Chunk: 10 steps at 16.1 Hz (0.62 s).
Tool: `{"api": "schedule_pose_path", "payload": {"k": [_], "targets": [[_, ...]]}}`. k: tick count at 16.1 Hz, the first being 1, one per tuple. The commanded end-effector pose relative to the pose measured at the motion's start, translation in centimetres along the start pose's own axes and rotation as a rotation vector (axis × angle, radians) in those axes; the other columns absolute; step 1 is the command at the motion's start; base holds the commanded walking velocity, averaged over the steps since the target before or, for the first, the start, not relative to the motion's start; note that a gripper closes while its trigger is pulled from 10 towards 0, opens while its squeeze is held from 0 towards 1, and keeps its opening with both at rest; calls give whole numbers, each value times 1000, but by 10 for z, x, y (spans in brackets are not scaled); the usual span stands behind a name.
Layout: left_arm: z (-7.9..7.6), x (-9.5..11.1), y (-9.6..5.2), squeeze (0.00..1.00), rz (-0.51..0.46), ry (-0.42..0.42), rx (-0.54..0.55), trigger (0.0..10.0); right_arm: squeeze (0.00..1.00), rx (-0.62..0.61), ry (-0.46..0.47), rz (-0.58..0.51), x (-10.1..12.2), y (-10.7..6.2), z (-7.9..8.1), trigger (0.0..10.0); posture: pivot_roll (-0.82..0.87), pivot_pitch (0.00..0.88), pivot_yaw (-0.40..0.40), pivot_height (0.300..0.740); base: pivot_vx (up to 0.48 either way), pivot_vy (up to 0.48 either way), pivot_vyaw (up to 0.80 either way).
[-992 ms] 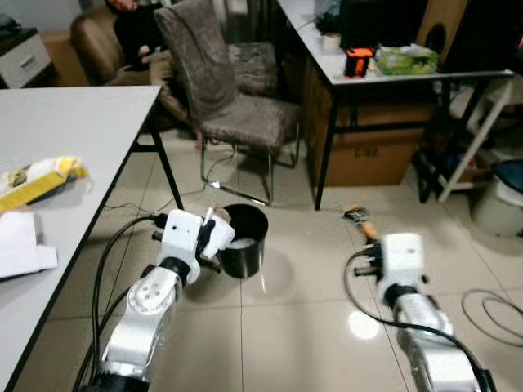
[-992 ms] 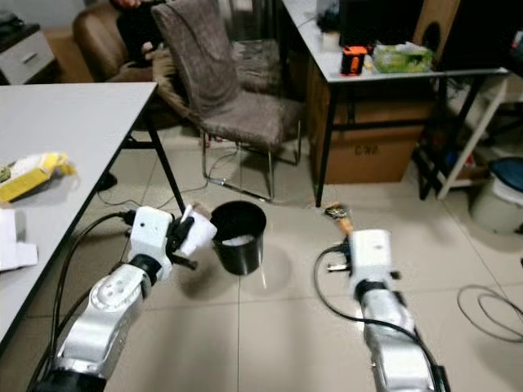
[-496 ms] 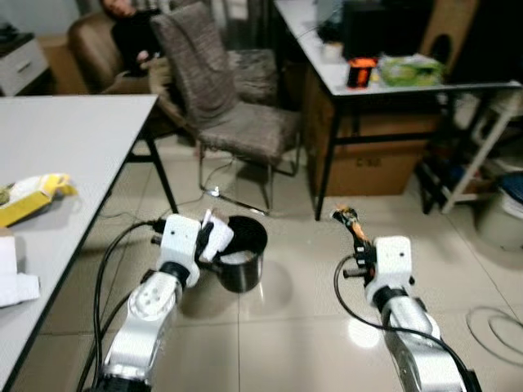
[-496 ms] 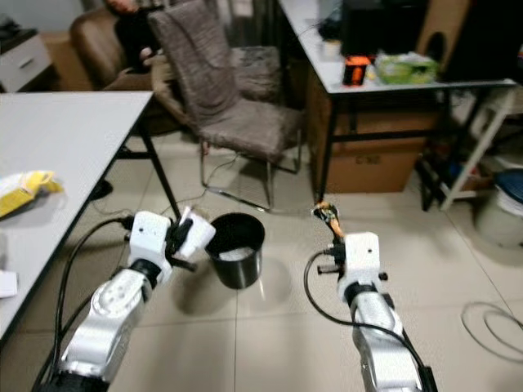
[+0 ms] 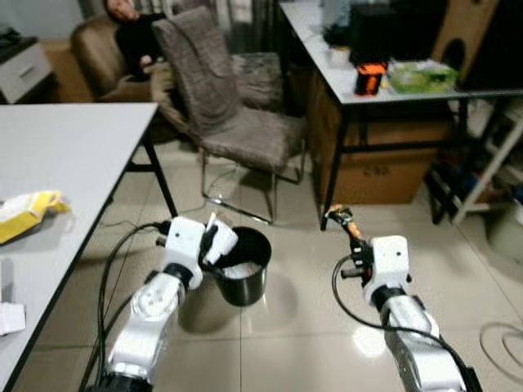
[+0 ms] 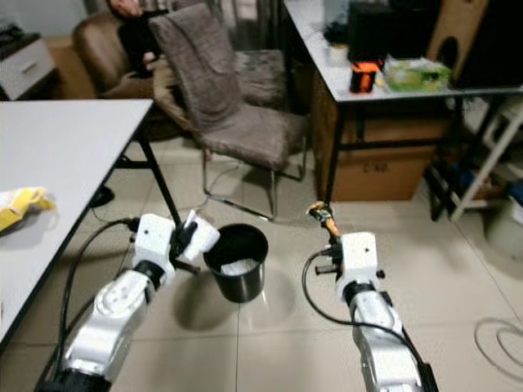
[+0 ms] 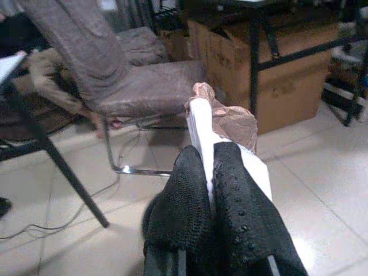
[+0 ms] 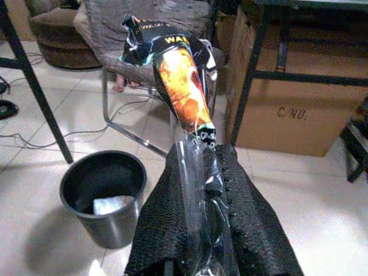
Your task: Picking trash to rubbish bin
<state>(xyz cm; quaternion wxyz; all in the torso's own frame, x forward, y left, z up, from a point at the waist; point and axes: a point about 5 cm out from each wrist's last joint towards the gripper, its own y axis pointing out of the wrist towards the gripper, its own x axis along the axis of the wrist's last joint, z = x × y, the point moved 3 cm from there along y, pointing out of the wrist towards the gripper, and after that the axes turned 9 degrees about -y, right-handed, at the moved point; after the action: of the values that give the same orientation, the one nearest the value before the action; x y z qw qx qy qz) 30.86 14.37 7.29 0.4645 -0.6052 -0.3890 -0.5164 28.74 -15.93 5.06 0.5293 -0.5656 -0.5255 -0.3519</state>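
Having crept forward over the past second, the left hand [image 5: 219, 242] now hangs well above and still to the left of the round black plastic bin [image 5: 243, 265], its fingers clamped on a crumpled white-and-tan scrap [image 7: 221, 123], so the drop looks close. Further right, the right hand [image 5: 353, 233] pinches an orange printed snack wrapper [image 8: 183, 86], well clear of the bin.

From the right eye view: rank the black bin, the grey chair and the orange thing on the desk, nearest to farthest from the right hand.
1. Black bin, on the floor to the left of the right hand.
2. Grey chair, behind the bin.
3. Orange thing, up on the desk, farthest back.
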Motion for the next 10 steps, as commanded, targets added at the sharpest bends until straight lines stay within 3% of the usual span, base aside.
{"api": "schedule_pose_path", "payload": {"k": [1,10], "targets": [[11,5,0,0,-7,30,32,10000,0,37,17,-6,1,3,9,10000,-66,0,34,740,398,0,-400],[15,-1,-2,0,13,17,46,10000,0,80,-9,16,-2,4,14,10000,-73,0,23,740,412,0,0]]}}
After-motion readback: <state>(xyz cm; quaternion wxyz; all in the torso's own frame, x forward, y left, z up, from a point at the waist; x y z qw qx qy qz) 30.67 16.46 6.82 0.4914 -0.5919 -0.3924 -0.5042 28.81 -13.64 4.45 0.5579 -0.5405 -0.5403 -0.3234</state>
